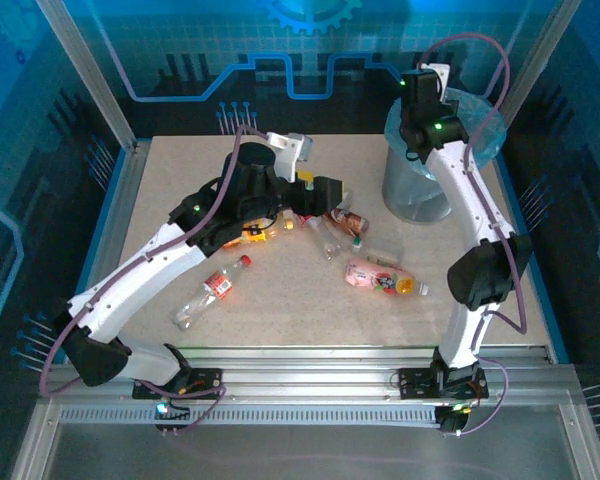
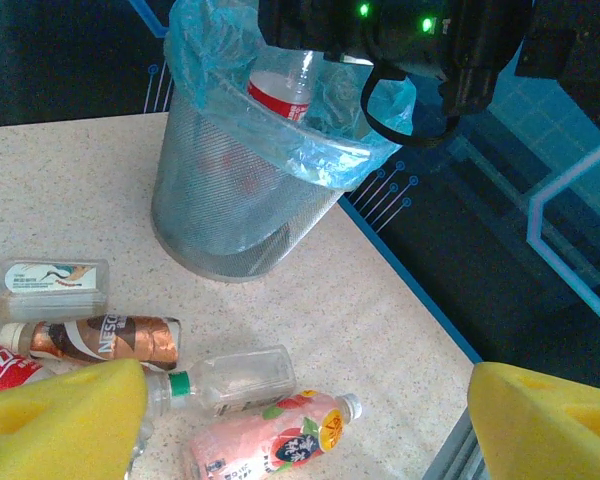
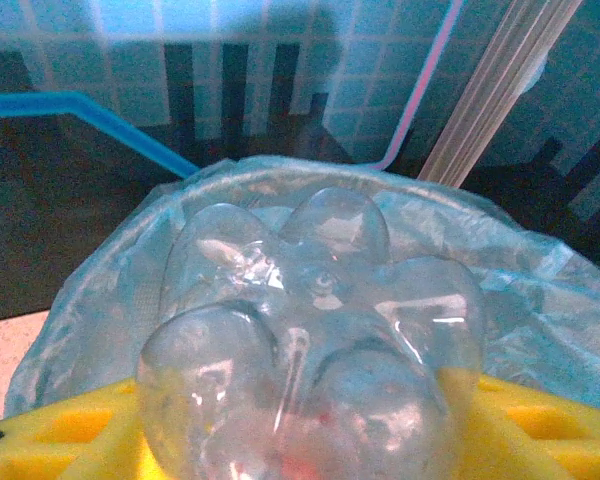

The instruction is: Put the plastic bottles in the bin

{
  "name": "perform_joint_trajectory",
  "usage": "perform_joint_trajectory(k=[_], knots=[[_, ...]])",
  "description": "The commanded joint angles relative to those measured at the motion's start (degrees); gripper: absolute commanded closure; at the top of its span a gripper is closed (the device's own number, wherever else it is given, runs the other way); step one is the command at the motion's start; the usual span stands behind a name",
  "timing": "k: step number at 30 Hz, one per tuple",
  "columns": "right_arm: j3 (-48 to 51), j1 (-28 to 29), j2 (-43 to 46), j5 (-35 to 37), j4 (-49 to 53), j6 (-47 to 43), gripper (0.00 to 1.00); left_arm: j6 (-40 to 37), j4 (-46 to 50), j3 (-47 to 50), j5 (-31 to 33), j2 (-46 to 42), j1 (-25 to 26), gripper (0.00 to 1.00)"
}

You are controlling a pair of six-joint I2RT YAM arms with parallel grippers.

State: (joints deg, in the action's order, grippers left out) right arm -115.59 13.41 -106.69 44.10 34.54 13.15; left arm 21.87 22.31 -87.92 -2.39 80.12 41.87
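The grey mesh bin [image 1: 415, 195] with its light-blue bag stands at the back right. Over its mouth hangs my right gripper [image 1: 427, 135]. A clear bottle with a red label [image 2: 280, 92] points neck-down into the bag between its yellow pads [image 3: 540, 430]. Its lobed base [image 3: 315, 330] hides whether the pads still press on it. My left gripper [image 2: 305, 430] is open and empty above the loose bottles mid-table. Under it lie a pink bottle [image 2: 270, 440], a clear green-capped bottle [image 2: 230, 378] and a brown bottle [image 2: 105, 340].
A small clear lidded box [image 2: 50, 288] lies by the brown bottle. A red-capped bottle [image 1: 215, 290] lies on the table under the left arm. An orange bottle [image 1: 260, 235] sits under the left wrist. The table's blue right edge [image 2: 410, 290] runs close behind the bin.
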Motion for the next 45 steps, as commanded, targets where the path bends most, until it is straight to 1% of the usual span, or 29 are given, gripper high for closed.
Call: perform_joint_trajectory(k=[1, 5, 10, 11, 13, 16, 17, 20, 22, 25, 27, 29, 32, 34, 40, 45], knots=[[2.3, -1.2, 2.2, -2.7, -2.7, 2.5, 0.38, -1.3, 0.7, 0.2, 0.0, 0.8, 0.5, 0.15], [3.5, -2.0, 1.8, -5.5, -1.9, 3.7, 0.42, -1.7, 1.3, 0.5, 0.4, 0.9, 0.5, 0.15], [3.4, -2.0, 2.2, -5.2, -0.4, 2.9, 0.45, -1.9, 1.1, 0.3, 0.6, 1.2, 0.5, 0.15], [4.1, -1.9, 2.7, -5.2, -0.5, 2.8, 0.44, -1.9, 0.8, 0.5, 0.6, 1.2, 0.5, 0.15], [6.2, -1.6, 3.8, -5.3, -1.5, 2.6, 0.37, -1.8, 0.3, 0.9, 0.9, 1.2, 0.6, 0.15], [9.7, -1.5, 6.0, -5.9, -3.9, 1.9, 0.32, -1.4, -0.5, 1.7, 1.3, 1.0, 0.5, 0.15], [10.2, -1.5, 6.3, -6.3, -4.1, 1.7, 0.28, -1.2, -0.4, 1.6, 1.1, 1.1, 0.5, 0.15], [10.5, -1.5, 6.7, -6.7, -3.4, 1.6, 0.26, -1.6, -0.2, 1.4, 0.9, 1.3, 0.6, 0.15], [10.8, -1.4, 6.9, -7.1, -3.0, 1.7, 0.28, -1.6, 0.1, 1.4, 1.1, 1.3, 0.6, 0.15], [12.4, -1.4, 8.1, -8.0, -3.7, 1.6, 0.33, -1.4, -0.1, 1.6, 0.9, 1.3, 0.6, 0.15], [15.3, -1.0, 9.6, -8.2, -6.1, 0.5, 0.38, -1.3, -0.3, 1.8, 0.8, 1.3, 0.5, 0.15], [18.3, -0.9, 11.2, -8.3, -7.9, -0.2, 0.4, -1.3, -0.2, 1.9, 0.9, 1.2, 0.5, 0.15], [21.7, -0.9, 12.8, -8.6, -9.0, 0.0, 0.41, -1.3, -0.3, 2.0, 1.0, 1.2, 0.5, 0.15], [22.0, -1.0, 12.8, -9.0, -8.2, 0.4, 0.41, -1.2, -0.3, 1.9, 0.7, 1.4, 0.5, 0.15], [20.6, -0.7, 12.7, -10.2, -6.4, 0.6, 0.39, -1.2, 0.1, 1.6, 0.7, 1.6, 0.6, 0.15], [18.9, 0.8, 13.6, -11.0, -5.2, 0.6, 0.35, -1.6, 0.4, 1.9, 1.5, 1.1, 0.5, 0.15]])
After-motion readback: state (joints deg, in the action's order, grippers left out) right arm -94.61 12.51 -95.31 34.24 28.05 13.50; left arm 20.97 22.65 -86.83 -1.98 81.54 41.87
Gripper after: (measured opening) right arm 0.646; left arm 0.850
